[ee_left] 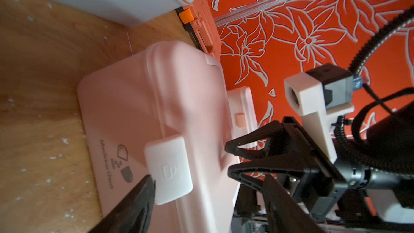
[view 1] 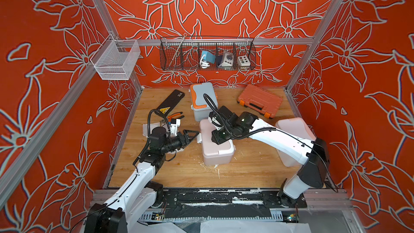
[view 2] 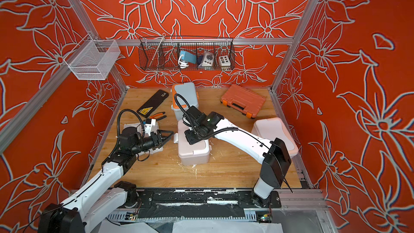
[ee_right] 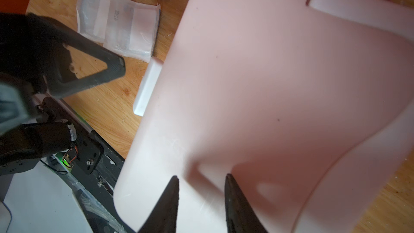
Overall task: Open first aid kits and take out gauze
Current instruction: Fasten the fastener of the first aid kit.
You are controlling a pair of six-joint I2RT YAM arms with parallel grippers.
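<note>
The dusty pink first aid kit (view 1: 216, 151) stands shut mid-table. Its white latch (ee_left: 168, 169) faces my left gripper (ee_left: 208, 176), which is open with one fingertip at the latch's edge. My right gripper (ee_right: 201, 178) is mostly shut, its tips resting on the pink lid (ee_right: 257, 75) with nothing between them. The blue-grey kit with orange trim (view 1: 202, 101) stands behind, and the white kit with peach trim (view 1: 293, 137) at the right; both are shut. Gauze packets (ee_right: 116, 23) lie on the wood beside the pink kit, mostly under my left arm in both top views.
A ribbed orange tool case (view 1: 259, 103) lies at the back right. A long black case (view 1: 171, 101) and orange-handled pliers (view 1: 175, 115) lie at the back left. A black wire basket (view 1: 207, 53) and a white mesh basket (view 1: 115, 60) hang on the rails.
</note>
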